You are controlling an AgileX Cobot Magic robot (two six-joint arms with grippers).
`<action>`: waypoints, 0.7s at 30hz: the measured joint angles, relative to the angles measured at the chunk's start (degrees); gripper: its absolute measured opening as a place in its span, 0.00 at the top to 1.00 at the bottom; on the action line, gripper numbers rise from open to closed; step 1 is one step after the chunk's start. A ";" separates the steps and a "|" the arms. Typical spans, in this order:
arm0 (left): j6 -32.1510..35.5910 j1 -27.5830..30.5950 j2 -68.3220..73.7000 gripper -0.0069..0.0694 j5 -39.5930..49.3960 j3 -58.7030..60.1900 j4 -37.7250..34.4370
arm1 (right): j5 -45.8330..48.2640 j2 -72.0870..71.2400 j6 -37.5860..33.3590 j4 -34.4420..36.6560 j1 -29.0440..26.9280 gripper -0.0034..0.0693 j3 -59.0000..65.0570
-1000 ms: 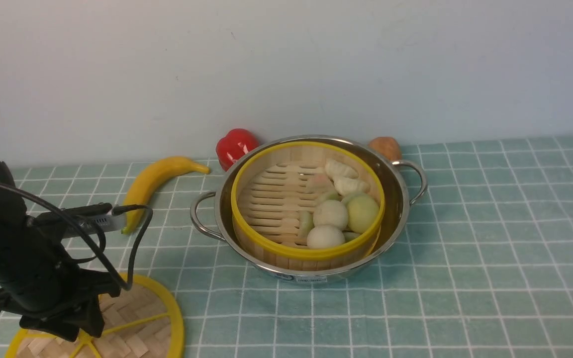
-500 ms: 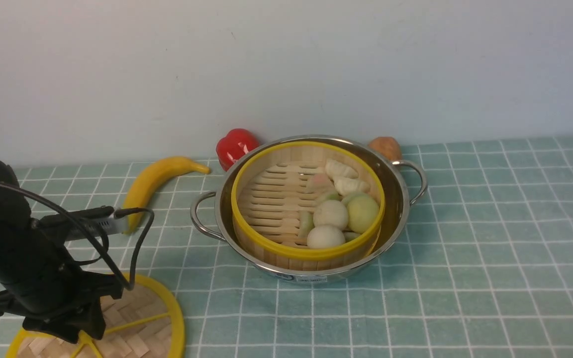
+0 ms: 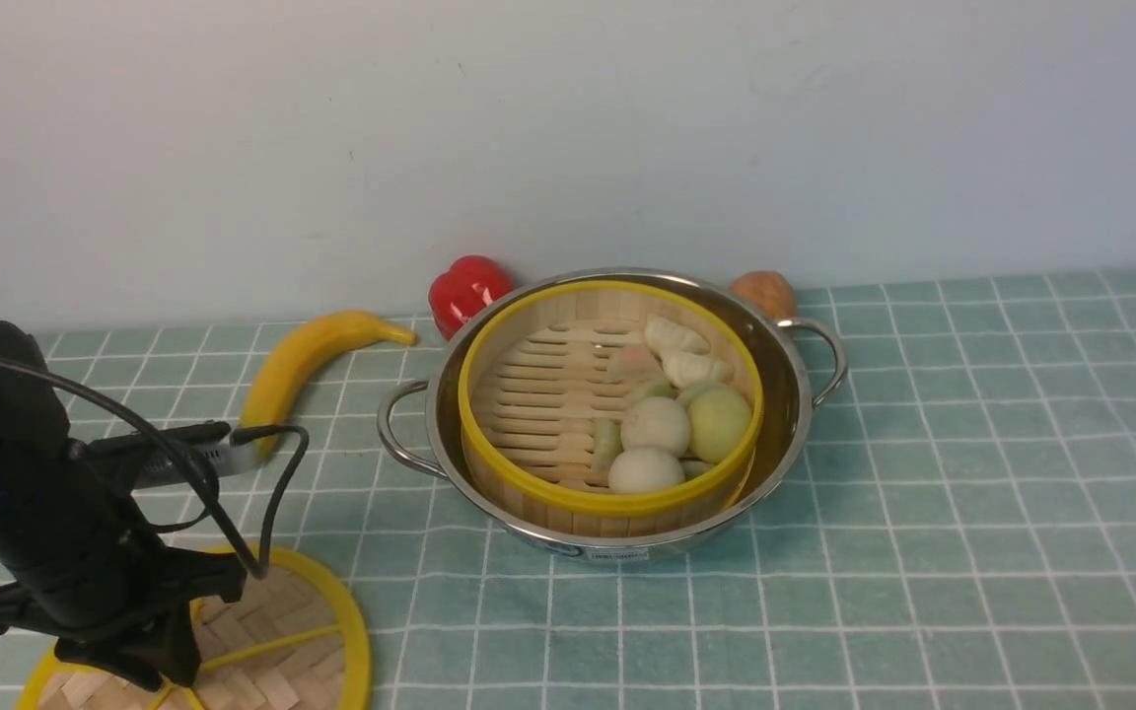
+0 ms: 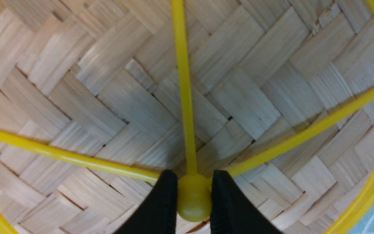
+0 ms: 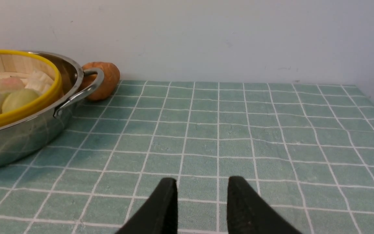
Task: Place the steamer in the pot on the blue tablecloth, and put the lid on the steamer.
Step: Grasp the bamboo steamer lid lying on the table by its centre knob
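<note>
The left gripper [image 4: 194, 175] was clenched on the lid [image 4: 245, 97]: its two black fingers [image 4: 164, 201] pressed from either side against the round yellow hub [image 4: 193, 204] where the yellow spokes [image 4: 182, 81] met, with woven bamboo filling the left wrist view around them. In the front view the lid [image 3: 302, 631] sat at the near left of the scene over the blue tablecloth [image 3: 972, 493], partly cut off by the picture's edge and half hidden under the black left arm [image 3: 26, 493] and its looping cable [image 3: 272, 493]. Whether the lid touched the cloth could not be told.

The right gripper [image 5: 202, 182] was released, its fingers apart with only bare cloth between them. It hung low over the right part of the tablecloth, apart from the pot.

The steamer [image 3: 548, 394] stood inside the pot [image 3: 785, 394] in the middle of the cloth, its yellow rim just above the steel rim and its top uncovered. White, green and pink dumplings [image 3: 657, 424] lay bunched on the right side of its slatted floor.

Farther back, a banana [image 3: 302, 360] lay left of the pot. A red pepper [image 3: 467, 288] stood by the wall [image 3: 568, 128] behind the pot's far left edge. A brown rounded thing [image 3: 763, 292] sat behind its right handle [image 3: 824, 345].
</note>
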 joint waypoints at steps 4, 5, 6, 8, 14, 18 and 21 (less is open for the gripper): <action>0.22 0.00 0.07 0.76 0.10 -0.07 -0.12 | 0.00 0.00 0.00 0.00 0.00 0.62 0.00; 0.45 0.00 0.07 0.76 0.36 -0.26 -0.12 | 0.00 0.00 0.00 0.00 0.00 0.62 0.00; 0.45 0.00 0.07 0.76 0.36 -0.27 -0.12 | 0.00 0.00 0.00 0.00 0.00 0.62 0.00; 1.37 0.00 0.07 0.76 1.69 -1.17 -0.05 | 0.00 0.00 0.00 0.00 0.00 0.62 0.00; 2.24 0.00 -3.61 0.76 4.87 -7.89 3.36 | 0.00 0.00 0.00 0.00 0.00 0.62 0.00; 4.05 -0.81 -7.41 0.76 6.77 -16.16 3.45 | 0.00 0.00 0.00 0.00 0.00 0.62 0.00; 5.27 -2.86 -8.11 0.76 7.70 -21.13 3.22 | 0.00 0.00 0.00 0.00 0.00 0.62 0.00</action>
